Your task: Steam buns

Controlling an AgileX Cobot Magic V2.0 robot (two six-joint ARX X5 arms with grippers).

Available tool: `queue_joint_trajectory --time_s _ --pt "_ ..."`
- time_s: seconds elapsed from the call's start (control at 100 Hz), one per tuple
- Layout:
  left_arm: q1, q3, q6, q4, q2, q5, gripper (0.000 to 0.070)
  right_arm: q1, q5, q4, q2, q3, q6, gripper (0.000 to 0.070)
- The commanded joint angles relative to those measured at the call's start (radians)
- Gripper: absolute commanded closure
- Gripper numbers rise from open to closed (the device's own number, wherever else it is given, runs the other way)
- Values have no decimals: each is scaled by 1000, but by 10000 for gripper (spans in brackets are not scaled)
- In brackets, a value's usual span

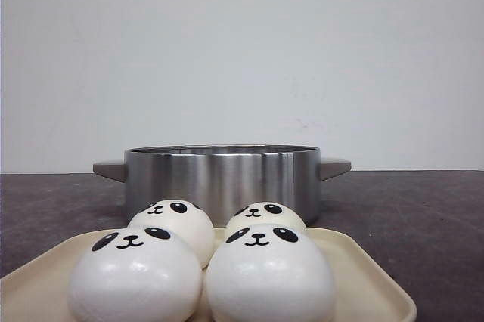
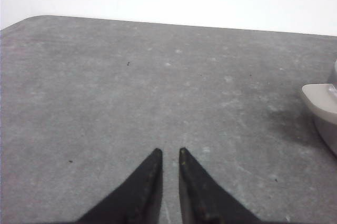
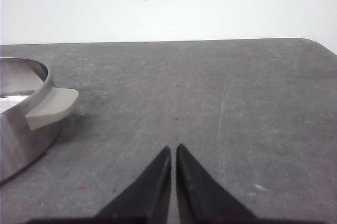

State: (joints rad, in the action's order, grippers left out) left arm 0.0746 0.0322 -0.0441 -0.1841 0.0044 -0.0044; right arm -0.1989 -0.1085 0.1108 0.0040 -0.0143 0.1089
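Note:
Several glossy white buns with panda faces sit together on a cream tray [image 1: 367,270] at the near edge of the table. Two are in front, one bun [image 1: 134,278] on the left and another bun [image 1: 269,280] on the right. Two more buns [image 1: 180,224] stand behind them. A steel pot [image 1: 223,178] stands just behind the tray. My left gripper [image 2: 169,151] hovers over bare table left of the pot, shut with nothing in it. My right gripper [image 3: 173,148] is shut and empty to the right of the pot [image 3: 21,124]. Neither gripper shows in the front view.
The pot has grey side handles; one handle [image 2: 321,100] shows in the left wrist view, the other handle [image 3: 50,105] in the right wrist view. The dark grey table [image 1: 423,216] ends at a white wall behind.

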Motion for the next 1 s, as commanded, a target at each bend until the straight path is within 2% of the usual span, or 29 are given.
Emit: queue_joint_trajectory --time_s 0.0,0.73,0.82,0.99 --pt "2 -18 -5 -5 -1 -3 689 0 -4 -13 0 2 -5 691" --pt "2 -18 -5 -4 -1 -3 689 0 -4 -14 0 2 -5 690" --pt "2 -18 -13 -1 -1 0 690 0 -3 -34 0 2 17 691" --pt "2 -18 -110 1 -1 16 689 -4 108 -100 0 1 95 691"
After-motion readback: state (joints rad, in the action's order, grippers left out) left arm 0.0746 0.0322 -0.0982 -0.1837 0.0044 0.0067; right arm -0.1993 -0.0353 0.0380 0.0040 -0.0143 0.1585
